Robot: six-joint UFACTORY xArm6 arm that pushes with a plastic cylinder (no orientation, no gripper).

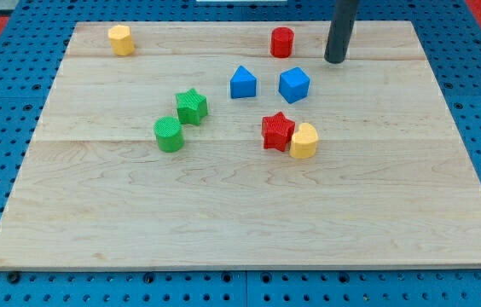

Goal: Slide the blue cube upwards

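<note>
The blue cube [293,84] sits on the wooden board [240,213], right of centre near the view's top. My tip [335,60] touches the board just above and to the right of the cube, a short gap apart from it. A blue block with a peaked, house-like top [242,83] stands just left of the cube.
A red cylinder [282,42] stands above the cube, left of my tip. A red star [277,131] and a yellow block [304,141] touch each other below the cube. A green star [191,106] and green cylinder [169,135] lie left. A yellow block [121,39] sits top left.
</note>
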